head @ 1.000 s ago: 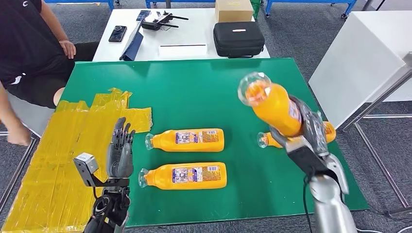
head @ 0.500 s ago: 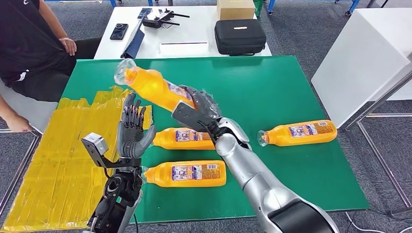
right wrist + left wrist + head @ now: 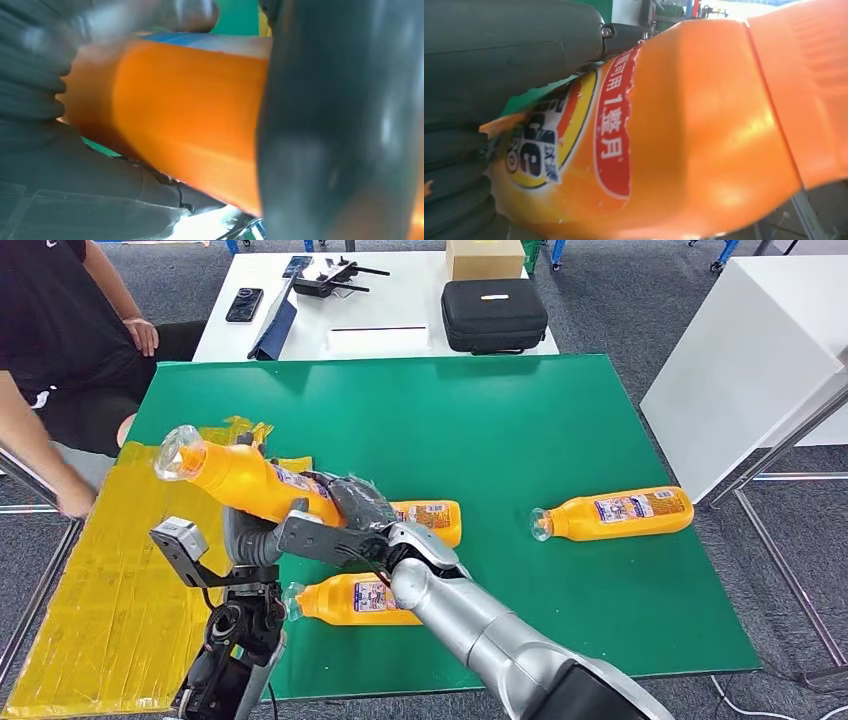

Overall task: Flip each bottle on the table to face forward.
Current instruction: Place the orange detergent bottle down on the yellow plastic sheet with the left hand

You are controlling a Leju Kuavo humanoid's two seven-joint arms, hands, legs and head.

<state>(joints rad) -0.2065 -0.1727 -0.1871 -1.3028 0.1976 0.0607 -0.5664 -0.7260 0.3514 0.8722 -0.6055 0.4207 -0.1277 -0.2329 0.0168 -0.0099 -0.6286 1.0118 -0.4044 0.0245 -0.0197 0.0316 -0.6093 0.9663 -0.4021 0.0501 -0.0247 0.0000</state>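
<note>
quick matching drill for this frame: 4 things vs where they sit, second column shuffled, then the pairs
Things:
1. Bottle in the right hand
2. Lone bottle
3. Black case
4. Yellow sheet

Places:
A. On the white table beyond the green one
B. Lying on the green table's right side, cap pointing left
C. Covering the green table's left edge
D. Lifted off the table, cap pointing up and left

Pairs: 1-D, 2-B, 3-A, 4-C
</note>
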